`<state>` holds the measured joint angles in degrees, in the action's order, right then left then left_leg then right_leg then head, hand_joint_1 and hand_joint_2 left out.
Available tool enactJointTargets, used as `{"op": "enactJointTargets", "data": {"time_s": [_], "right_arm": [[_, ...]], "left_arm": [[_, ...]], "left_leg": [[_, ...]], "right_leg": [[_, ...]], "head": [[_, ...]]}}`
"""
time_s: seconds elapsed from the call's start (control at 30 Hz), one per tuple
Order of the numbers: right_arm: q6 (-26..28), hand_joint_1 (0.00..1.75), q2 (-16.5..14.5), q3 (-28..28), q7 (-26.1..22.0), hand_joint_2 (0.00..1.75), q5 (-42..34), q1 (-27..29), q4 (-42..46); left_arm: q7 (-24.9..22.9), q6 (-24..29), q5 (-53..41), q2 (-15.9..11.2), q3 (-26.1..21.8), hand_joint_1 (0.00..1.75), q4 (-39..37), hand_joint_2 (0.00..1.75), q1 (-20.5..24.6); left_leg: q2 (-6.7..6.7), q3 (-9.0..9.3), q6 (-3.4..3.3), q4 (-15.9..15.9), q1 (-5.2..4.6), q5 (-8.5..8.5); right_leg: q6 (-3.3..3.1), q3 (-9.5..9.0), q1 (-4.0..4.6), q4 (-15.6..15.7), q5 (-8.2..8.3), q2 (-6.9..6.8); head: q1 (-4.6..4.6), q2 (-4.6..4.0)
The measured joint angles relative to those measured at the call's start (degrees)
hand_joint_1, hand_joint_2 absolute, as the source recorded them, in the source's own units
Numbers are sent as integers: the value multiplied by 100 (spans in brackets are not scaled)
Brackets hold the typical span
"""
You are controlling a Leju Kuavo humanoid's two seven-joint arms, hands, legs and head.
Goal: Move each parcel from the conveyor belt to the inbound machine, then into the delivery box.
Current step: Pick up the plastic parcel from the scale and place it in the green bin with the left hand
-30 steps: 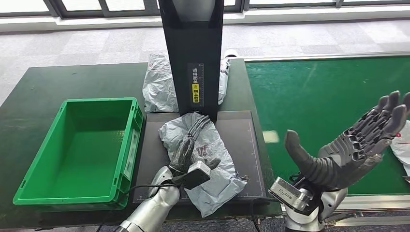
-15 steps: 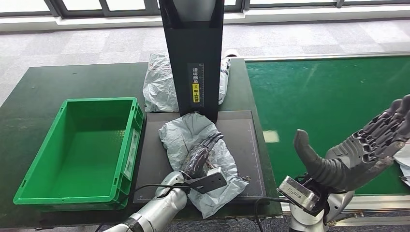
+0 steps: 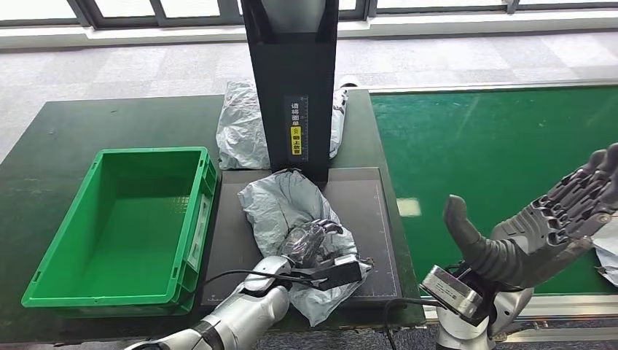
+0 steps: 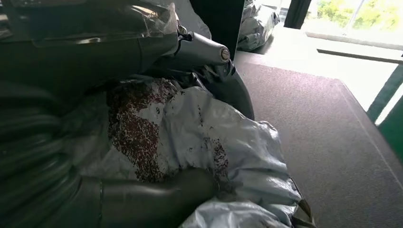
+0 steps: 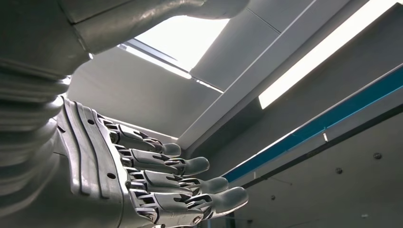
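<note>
Green crate (image 3: pixel 116 226): stands on the left half of the dark desk (image 3: pixel 65 131), its long side just beside the black mat's left edge. This is the delivery box.

Black mat (image 3: pixel 372 219): lies at the desk's front right, its right edge along the desk's right edge. It is the base of the inbound machine.

Black column (image 3: pixel 290 80): rises upright from the mat's rear edge, with a yellow label on its front face.

Rear grey parcel (image 3: pixel 237 131): lies crumpled on the desk behind the column, showing on both sides of it.

Grey parcel on the mat (image 3: pixel 280 208): spread from the column's foot down to the mat's front edge, wrinkled, with red print on it in the left wrist view (image 4: pixel 223 142).

Left hand (image 3: pixel 312 242): on the near part of that parcel, fingers curled into the plastic; in the left wrist view (image 4: pixel 142 194) the thumb presses against the bag, so it grips the parcel.

Green conveyor belt (image 3: pixel 481 153): runs off to the right of the desk's right edge.

Right hand (image 3: pixel 543 233): raised over the belt's front edge, wide and holding nothing; fingers extended together, thumb apart, as the right wrist view (image 5: pixel 157 185) also shows.

White parcel (image 3: pixel 605 251): only a part shows at the far right edge of the belt, just behind the right hand.
</note>
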<state>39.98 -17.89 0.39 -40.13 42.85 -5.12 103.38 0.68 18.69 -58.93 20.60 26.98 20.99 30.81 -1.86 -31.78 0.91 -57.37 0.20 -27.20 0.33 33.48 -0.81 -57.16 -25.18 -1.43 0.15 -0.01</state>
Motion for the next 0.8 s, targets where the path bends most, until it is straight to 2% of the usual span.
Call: {"op": "enactJointTargets", "data": {"time_s": [0.07, 0.17, 0.6, 0.67, 0.73, 0.8], "right_arm": [[0, 0, 1, 0, 0, 175, -28, -4, -21], [-2, 0, 1, 0, 1, 175, -49, -9, -60], [-2, 0, 2, 0, 0, 175, -63, -15, -140], [-2, 0, 2, 0, 0, 175, -44, -12, -140], [-2, 0, 2, 0, 0, 175, -3, -6, -139], [-2, 0, 2, 1, 0, 175, 41, 7, -140]], "left_arm": [[-415, -152, -264, -12, 117, 175, -25, 175, 72], [-778, -303, -509, -32, 255, 175, -35, 175, 147], [-1234, -314, -1002, -79, 484, 175, -36, 175, 224], [-1430, 82, -1323, -87, 510, 175, -10, 175, 211], [-1801, 867, -1909, -131, 554, 175, 93, 175, 152], [-2323, 1627, -2554, -296, 594, 175, 548, 175, 53]], "left_leg": [[-2, 5, -6, 2, 0, -11], [-4, 20, -4, 4, 0, -15], [-4, 44, 0, 6, 2, -11], [-5, 44, 0, 6, 2, -10], [-8, 41, 4, 5, 2, -3], [-6, 35, 10, 4, 2, 21]], "right_leg": [[2, -19, -1, 1, -9, -2], [1, -33, 0, 2, -9, -1], [-2, -55, 1, 0, -10, -1], [-2, -53, 1, 0, -9, 0], [-4, -42, 1, 0, -4, 3], [-9, -7, 3, -5, 14, 6]], "head": [[0, 1], [-1, -1], [0, 0], [1, 1], [0, 0], [-1, -1]]}}
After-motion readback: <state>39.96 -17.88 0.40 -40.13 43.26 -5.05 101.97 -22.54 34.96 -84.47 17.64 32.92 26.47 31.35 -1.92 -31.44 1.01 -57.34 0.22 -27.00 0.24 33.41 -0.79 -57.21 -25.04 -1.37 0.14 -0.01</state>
